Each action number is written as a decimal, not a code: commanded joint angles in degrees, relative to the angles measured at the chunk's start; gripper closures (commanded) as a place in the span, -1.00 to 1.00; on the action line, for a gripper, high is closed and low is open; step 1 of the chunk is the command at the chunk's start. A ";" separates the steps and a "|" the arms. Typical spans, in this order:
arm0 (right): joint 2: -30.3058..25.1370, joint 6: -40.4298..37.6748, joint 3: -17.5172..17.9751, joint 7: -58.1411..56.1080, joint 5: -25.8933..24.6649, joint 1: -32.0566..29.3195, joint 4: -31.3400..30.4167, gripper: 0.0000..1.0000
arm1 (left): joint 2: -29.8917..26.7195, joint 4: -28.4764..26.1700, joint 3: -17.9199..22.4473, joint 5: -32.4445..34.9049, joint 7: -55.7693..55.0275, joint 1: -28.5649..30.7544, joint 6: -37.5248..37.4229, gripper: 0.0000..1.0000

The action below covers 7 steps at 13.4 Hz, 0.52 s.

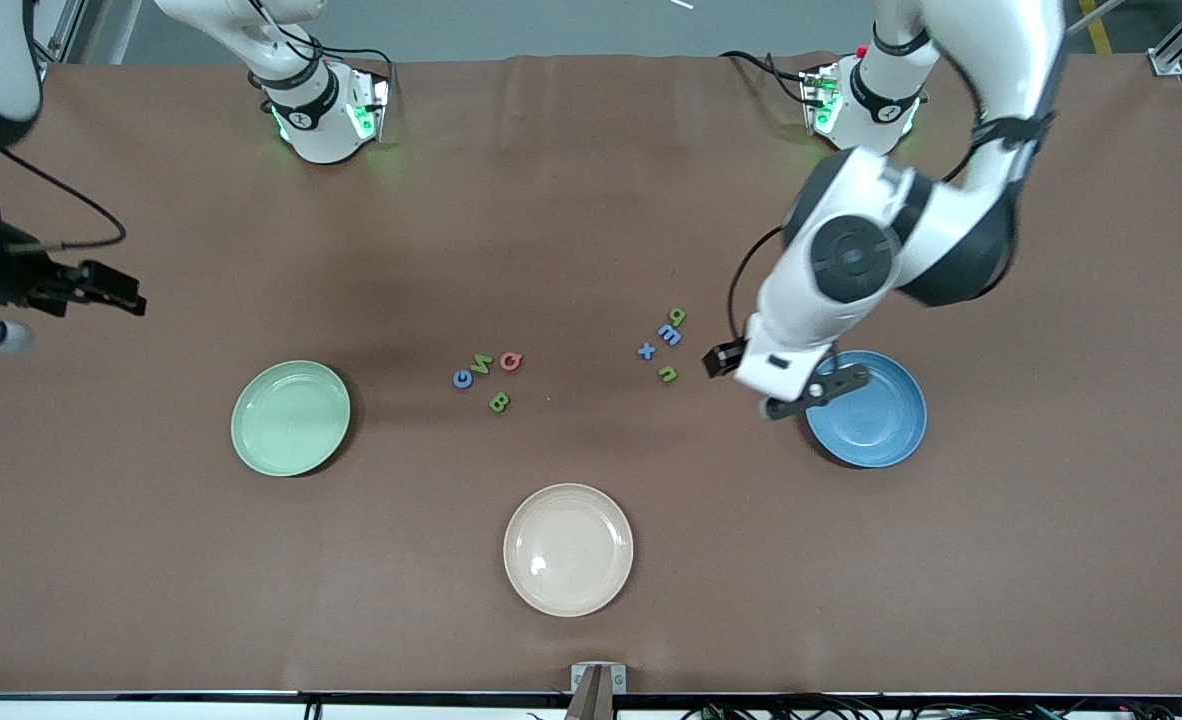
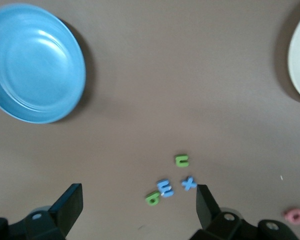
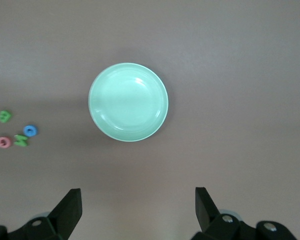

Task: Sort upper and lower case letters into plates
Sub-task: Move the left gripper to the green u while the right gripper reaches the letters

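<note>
The pale mint green plate (image 1: 291, 417) lies toward the right arm's end of the table and is empty; it also shows in the right wrist view (image 3: 128, 101). The blue plate (image 1: 876, 420) lies toward the left arm's end and is empty; it also shows in the left wrist view (image 2: 32, 62). Capital letters (image 1: 486, 375) lie in a small group mid-table. Lower case letters (image 1: 664, 345) lie beside the blue plate and show in the left wrist view (image 2: 171, 184). My left gripper (image 1: 816, 390) (image 2: 138, 196) is open and empty, up in the air. My right gripper (image 3: 137, 197) is open and empty, up in the air.
A cream-beige plate (image 1: 568, 548) lies nearer to the front camera than the letters, empty. The right arm (image 1: 11, 280) hangs at the right arm's end of the table, partly out of the front view. The brown tabletop (image 1: 591, 220) is bare toward the bases.
</note>
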 commanded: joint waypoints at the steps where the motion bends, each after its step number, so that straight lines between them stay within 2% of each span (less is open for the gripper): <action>1: 5.11 -0.24 0.31 -0.53 -0.31 -2.27 3.80 -1.00 | 4.40 1.23 0.31 3.25 -7.20 -2.77 2.44 -1.00; 4: 6.25 0.72 0.57 6.55 3.10 -1.23 2.04 -1.00 | 9.24 0.27 0.31 4.65 -12.13 -5.15 10.33 -1.00; 7: 7.66 6.41 0.57 22.51 4.61 5.17 -0.93 -1.00 | 9.87 -5.52 0.31 5.27 -13.46 -6.30 19.55 -1.00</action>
